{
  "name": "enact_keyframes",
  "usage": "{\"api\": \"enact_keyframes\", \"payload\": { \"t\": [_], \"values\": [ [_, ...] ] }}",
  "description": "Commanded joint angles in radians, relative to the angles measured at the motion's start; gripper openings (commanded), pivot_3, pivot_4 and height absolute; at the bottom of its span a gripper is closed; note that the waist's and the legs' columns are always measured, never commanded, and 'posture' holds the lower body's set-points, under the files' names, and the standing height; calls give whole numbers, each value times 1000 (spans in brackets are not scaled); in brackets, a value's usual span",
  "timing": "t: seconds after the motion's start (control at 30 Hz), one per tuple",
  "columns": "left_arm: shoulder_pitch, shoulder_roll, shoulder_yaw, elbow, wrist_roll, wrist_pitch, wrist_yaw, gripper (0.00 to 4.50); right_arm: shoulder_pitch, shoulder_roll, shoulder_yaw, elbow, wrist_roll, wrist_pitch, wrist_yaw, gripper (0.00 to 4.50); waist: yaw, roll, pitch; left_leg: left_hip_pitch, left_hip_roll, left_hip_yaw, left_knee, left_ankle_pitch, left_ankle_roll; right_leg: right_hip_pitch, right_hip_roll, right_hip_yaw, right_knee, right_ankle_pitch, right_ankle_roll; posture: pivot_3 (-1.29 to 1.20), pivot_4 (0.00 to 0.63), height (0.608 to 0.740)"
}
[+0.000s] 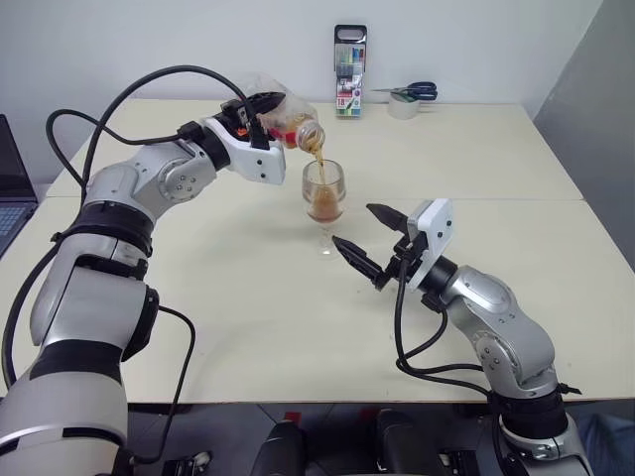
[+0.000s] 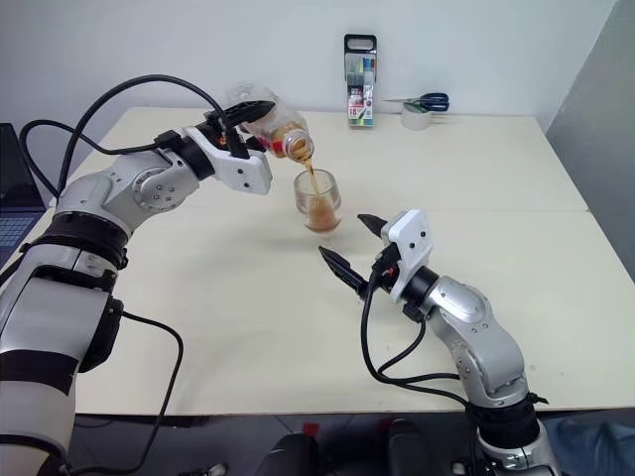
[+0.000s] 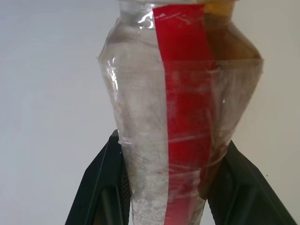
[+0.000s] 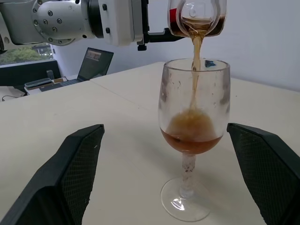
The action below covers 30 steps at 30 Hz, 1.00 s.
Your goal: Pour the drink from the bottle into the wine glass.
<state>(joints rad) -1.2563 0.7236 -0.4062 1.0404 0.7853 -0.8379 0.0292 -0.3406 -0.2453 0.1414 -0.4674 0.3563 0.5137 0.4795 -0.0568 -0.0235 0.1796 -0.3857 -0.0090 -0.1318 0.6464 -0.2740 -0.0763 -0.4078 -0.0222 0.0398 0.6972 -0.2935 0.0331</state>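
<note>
My left gripper [image 1: 260, 114] is shut on the bottle [image 1: 285, 117], a clear plastic one with a red label strip [image 3: 185, 117]. It is tipped mouth-down above the wine glass [image 1: 323, 193]. A thin amber stream of the drink [image 4: 197, 51] falls from the bottle mouth into the bowl. Drink [image 4: 192, 138] fills the lower part of the bowl. The glass stands upright on the table [image 1: 248, 327]. My right gripper [image 1: 352, 225] is open just in front of the glass, one finger on each side of the stem, touching nothing.
A tall marker pack [image 1: 349, 71] stands at the table's far edge, with a tape roll [image 1: 403, 105] and blue-handled scissors [image 1: 417, 92] beside it. A laptop [image 1: 10, 188] sits off the table's left side.
</note>
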Motion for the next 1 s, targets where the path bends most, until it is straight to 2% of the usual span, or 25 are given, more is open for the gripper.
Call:
{"api": "enact_keyframes", "payload": {
  "t": [0.03,1.0],
  "values": [
    [-49,24,6,-5,-6,-7,22,1690,-2,6,2,-50,18,-16,2,4500,0,0,0,0,0,0,0,0,0,0,0,0,0,0,0,0,150,740],
    [-74,26,-14,20,5,-16,35,1690,-1,12,11,-47,13,-21,0,4500,0,0,0,0,0,0,0,0,0,0,0,0,0,0,0,0,150,740]
  ]
}}
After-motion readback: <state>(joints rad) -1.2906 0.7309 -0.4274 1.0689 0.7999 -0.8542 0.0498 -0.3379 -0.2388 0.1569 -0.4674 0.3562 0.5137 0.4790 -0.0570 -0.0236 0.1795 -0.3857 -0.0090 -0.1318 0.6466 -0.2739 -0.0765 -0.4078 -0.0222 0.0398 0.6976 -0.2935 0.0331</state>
